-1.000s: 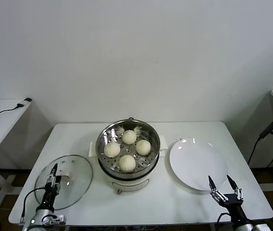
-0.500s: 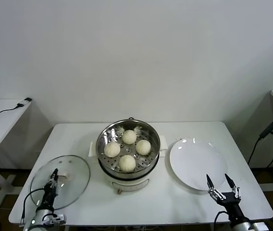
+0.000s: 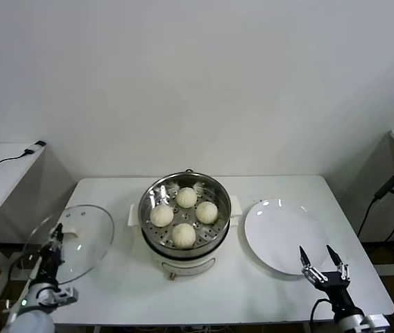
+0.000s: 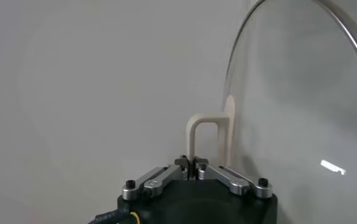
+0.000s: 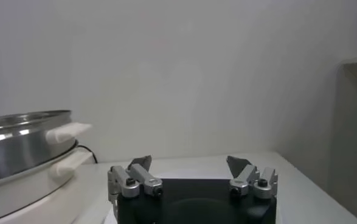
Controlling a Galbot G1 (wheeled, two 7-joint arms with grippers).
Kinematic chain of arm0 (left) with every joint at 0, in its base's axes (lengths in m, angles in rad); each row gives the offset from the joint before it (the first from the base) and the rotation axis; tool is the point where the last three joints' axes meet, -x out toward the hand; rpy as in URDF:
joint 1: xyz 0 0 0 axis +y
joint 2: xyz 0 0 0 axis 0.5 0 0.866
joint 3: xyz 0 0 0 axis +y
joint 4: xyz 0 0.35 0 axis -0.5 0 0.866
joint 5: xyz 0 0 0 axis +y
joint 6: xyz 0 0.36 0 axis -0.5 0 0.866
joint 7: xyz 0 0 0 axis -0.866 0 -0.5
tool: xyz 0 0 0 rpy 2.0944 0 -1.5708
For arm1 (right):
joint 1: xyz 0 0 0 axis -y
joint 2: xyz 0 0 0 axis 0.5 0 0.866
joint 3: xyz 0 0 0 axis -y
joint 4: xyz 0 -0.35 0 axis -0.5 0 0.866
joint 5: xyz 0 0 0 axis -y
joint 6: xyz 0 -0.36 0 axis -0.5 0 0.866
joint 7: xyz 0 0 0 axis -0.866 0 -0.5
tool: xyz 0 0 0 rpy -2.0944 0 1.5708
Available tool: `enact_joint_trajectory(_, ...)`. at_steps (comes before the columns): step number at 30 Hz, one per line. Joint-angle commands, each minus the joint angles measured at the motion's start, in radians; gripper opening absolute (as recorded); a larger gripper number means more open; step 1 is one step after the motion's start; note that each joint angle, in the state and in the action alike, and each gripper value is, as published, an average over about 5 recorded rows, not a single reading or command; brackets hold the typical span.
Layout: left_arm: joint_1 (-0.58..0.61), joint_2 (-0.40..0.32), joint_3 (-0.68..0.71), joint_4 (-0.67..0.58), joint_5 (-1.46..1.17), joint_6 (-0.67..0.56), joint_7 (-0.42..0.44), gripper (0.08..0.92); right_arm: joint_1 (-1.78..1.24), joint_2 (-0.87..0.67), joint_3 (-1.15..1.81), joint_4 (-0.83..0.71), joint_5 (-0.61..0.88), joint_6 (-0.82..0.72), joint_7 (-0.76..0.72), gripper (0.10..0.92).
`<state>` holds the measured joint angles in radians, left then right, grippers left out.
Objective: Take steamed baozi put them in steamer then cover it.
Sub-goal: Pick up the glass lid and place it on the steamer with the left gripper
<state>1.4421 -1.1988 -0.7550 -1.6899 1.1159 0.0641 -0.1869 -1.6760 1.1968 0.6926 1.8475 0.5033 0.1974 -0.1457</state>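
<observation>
Several pale round steamed baozi (image 3: 186,198) lie on the perforated floor of the shiny steamer (image 3: 219,191), which stands on its cream pot base at the table's middle. The cover (image 3: 82,239), a clear glass lid with a metal rim, hangs tilted over the table's front left corner. My left gripper (image 3: 57,239) is shut on its cream handle (image 4: 205,131); in the left wrist view the gripper (image 4: 192,164) pinches one leg of the handle, with the glass (image 4: 300,109) beside it. My right gripper (image 3: 321,258) waits open and holding nothing at the front right (image 5: 189,161).
A flat white plate (image 3: 284,236) lies right of the steamer, just beyond my right gripper. The steamer's side and cream handles (image 5: 20,137) show in the right wrist view. A side table with a black cable (image 3: 3,163) stands far left.
My left gripper has shut on the cover's handle, raised the cover off the table and carried it left, tilting it. The right gripper has barely moved.
</observation>
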Motion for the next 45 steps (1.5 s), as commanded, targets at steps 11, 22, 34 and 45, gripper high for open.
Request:
enact_joint_trajectory(11, -0.164, 0.232, 0.287, -0.532, -0.135, 0.518, 0.375, 0.137, 0.011, 0.011, -0.019, 0.040, -0.196, -0.086, 0.099, 0.823)
enact_joint_trajectory(22, -0.350, -0.015, 0.660, -0.509, 0.220, 0.702, 0.528, 0.137, 0.011, 0.011, -0.023, 0.027, -0.194, -0.065, 0.102, 0.823)
enact_joint_trajectory(34, -0.349, -0.322, 0.795, -0.366, 0.484, 0.675, 0.556, 0.137, -0.005, 0.019, -0.020, -0.002, -0.191, -0.029, 0.096, 0.823)
enact_joint_trajectory(45, -0.364, -0.422, 0.818, -0.224, 0.580, 0.683, 0.551, 0.137, -0.017, 0.027, -0.013, -0.021, -0.188, -0.004, 0.098, 0.823)
